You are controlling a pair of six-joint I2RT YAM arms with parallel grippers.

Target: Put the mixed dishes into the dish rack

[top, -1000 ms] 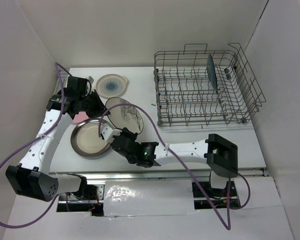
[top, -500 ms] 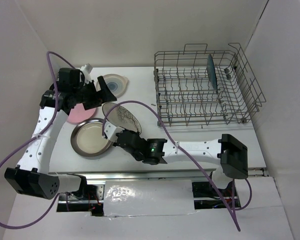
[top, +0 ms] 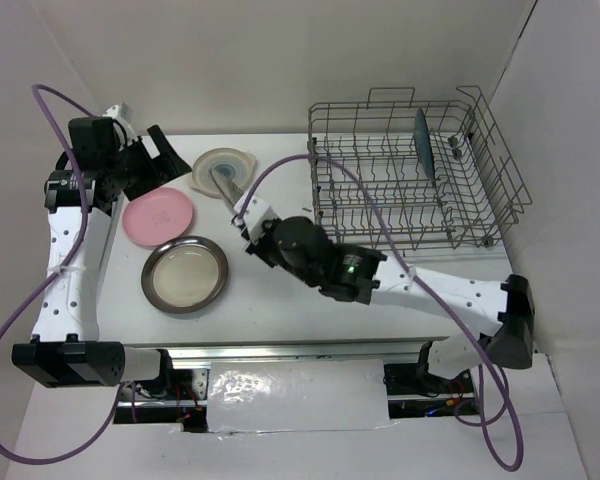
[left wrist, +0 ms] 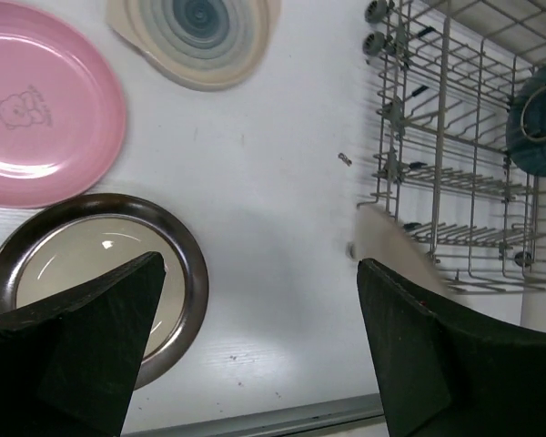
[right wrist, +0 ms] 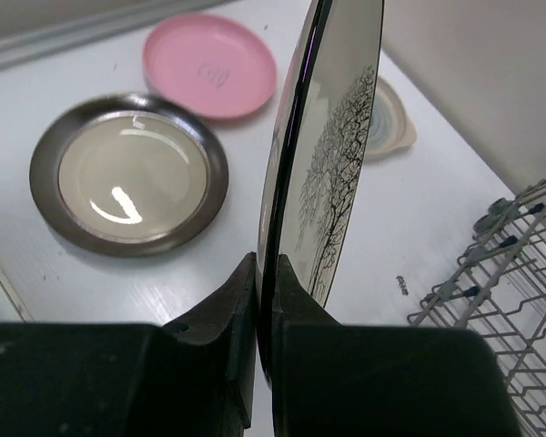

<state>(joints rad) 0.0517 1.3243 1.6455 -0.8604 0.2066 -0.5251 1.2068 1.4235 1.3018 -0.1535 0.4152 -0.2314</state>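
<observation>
My right claw (right wrist: 264, 293) pinches the grey plate (right wrist: 332, 155) by its lower rim, holding it on edge above the table (top: 280, 290). The plate hangs near the cream plate (top: 206, 170) and left of the rack (top: 410, 200), where the teal plate (top: 421, 143) stands upright among the tines. My left claw (left wrist: 259, 269) hangs wide open and empty near the pink plate (top: 158, 215), which lies flat beside the brown-rimmed plate (top: 185, 273).
</observation>
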